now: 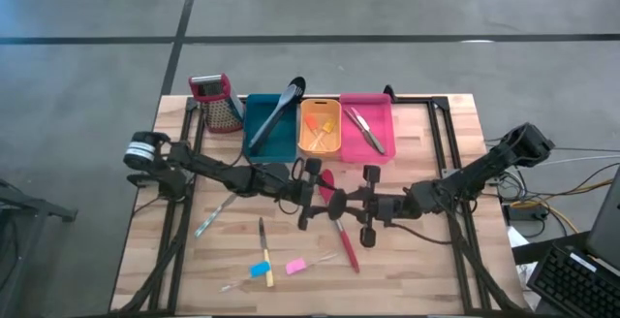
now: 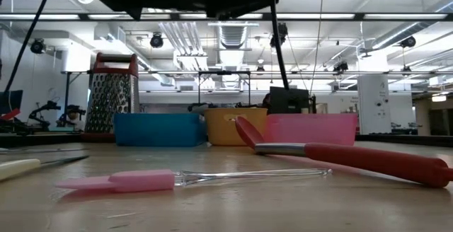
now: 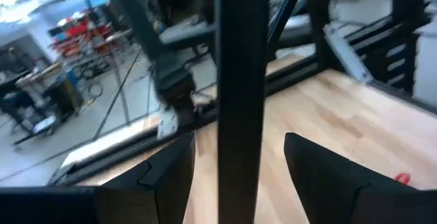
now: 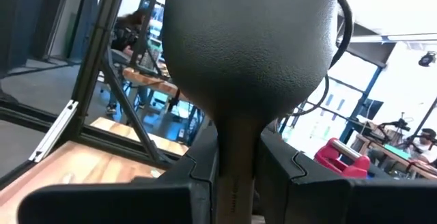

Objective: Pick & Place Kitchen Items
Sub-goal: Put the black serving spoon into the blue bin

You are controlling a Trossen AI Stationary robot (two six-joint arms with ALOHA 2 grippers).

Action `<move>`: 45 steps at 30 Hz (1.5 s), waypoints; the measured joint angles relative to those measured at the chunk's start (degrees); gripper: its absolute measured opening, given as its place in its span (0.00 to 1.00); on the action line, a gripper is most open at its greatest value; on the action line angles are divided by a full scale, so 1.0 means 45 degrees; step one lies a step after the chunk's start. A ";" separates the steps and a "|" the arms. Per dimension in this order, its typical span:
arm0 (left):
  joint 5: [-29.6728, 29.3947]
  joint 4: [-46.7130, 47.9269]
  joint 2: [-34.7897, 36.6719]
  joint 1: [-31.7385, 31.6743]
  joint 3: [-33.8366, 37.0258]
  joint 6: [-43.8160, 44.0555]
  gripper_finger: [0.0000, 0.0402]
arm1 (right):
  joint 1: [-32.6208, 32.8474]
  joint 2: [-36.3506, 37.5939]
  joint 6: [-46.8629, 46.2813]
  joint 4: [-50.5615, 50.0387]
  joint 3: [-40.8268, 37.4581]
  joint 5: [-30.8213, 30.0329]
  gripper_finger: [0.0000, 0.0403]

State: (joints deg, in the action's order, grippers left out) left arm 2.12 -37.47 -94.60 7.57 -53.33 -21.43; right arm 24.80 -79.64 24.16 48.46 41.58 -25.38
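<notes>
Both grippers meet above the table's middle. My right gripper (image 1: 354,203) (image 4: 239,173) is shut on a black spoon (image 4: 249,46), whose broad bowl fills the right wrist view. My left gripper (image 1: 327,196) (image 3: 239,179) faces it, open. Its fingers (image 3: 171,176) stand on either side of the spoon's handle (image 3: 239,101), with bare wood showing in both gaps. A red spoon (image 1: 341,229) (image 2: 354,160) lies flat on the table beneath them. A pink-headed spatula (image 1: 295,266) (image 2: 134,181) lies nearer the front edge. My right gripper pinches the black spoon's handle (image 4: 237,183), just below the bowl, between its two fingers (image 4: 201,173). The bowl rises above the fingers toward the wrist camera. The spoon is lifted clear of the table.
Along the far edge stand a box grater (image 1: 215,100), a teal bin (image 1: 262,143) holding a black utensil, an orange bin (image 1: 308,143) and a pink bin (image 1: 373,105) with metal tools. Loose utensils (image 1: 215,213) and blue and yellow pieces (image 1: 262,270) lie on the near left wood.
</notes>
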 joint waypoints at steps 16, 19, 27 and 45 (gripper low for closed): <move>0.1021 -0.0287 -0.0015 0.0005 -0.0209 0.0020 0.51 | -0.0160 -0.0185 -0.0044 0.0114 0.0010 0.0430 0.13; 0.1010 -0.0038 -0.0004 -0.0003 -0.0319 -0.0182 0.39 | -0.0156 -0.0185 -0.0049 0.0100 0.0010 0.0457 0.13; 0.0942 0.0005 0.0002 -0.0010 -0.0337 -0.0116 0.20 | -0.0151 -0.0189 -0.0049 0.0036 0.0010 0.0522 0.13; -0.0385 0.2398 0.2034 0.0014 -0.0337 0.0076 0.20 | -0.0151 -0.0136 -0.0115 -0.1913 -0.0005 -0.3317 0.52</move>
State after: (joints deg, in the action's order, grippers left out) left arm 0.39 -26.68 -85.45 7.64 -54.85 -21.09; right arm 24.12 -80.25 23.64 39.85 41.56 -40.30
